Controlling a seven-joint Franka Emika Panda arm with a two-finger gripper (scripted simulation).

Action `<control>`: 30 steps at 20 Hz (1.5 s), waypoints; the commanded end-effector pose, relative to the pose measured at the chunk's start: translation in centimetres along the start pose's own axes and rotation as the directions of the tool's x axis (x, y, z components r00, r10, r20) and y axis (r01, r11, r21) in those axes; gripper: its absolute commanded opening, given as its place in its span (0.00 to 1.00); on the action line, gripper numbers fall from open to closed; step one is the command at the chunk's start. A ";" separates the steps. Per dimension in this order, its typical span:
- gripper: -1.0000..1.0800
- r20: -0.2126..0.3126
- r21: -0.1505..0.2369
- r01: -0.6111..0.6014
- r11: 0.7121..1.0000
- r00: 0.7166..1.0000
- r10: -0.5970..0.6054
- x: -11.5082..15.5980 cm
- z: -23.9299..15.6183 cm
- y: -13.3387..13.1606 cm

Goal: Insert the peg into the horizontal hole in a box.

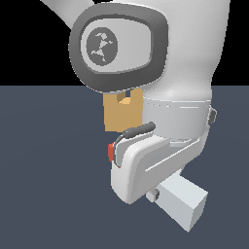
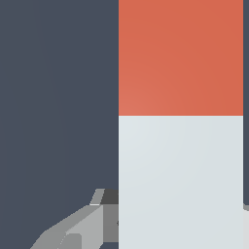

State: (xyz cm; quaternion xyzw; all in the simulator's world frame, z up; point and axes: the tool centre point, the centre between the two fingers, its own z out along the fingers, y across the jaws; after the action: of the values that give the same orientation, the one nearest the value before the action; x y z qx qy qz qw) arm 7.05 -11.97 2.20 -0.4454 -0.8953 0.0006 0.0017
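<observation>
The peg fills the wrist view from close up, its red end [image 2: 181, 57] meeting the white part [image 2: 181, 180] in a straight line. My gripper [image 2: 181, 216] is shut on the white part: one grey finger [image 2: 85, 227] lies against one side of the peg and a sliver of the other finger [image 2: 246, 208] shows at the opposite side. In the exterior view the arm hides the fingers, and only a small patch of the peg's red end shows beside the hand [image 1: 146, 163]. The tan box [image 1: 119, 119] stands behind the arm. Its horizontal hole [image 1: 126, 100] is partly covered by the arm.
The big white and grey arm link [image 1: 146, 44] blocks much of the exterior view. The peg's white part juts toward the exterior view's right. Dark blue-grey floor [image 1: 48, 194] lies all around.
</observation>
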 end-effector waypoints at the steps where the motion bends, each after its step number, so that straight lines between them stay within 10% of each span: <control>1: 0.00 0.002 -0.002 -0.013 1.000 1.000 0.013 0.3 -0.4 0.0; 15: 0.00 0.001 -0.003 -0.230 0.973 0.973 0.230 5.0 -3.6 -1.5; 30: 0.00 0.000 -0.004 -0.533 0.846 0.846 0.533 12.6 -8.7 -1.4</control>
State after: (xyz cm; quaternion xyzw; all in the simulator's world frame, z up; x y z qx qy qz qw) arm -1.45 -3.44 10.19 -0.6644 -0.7474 0.0009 0.0021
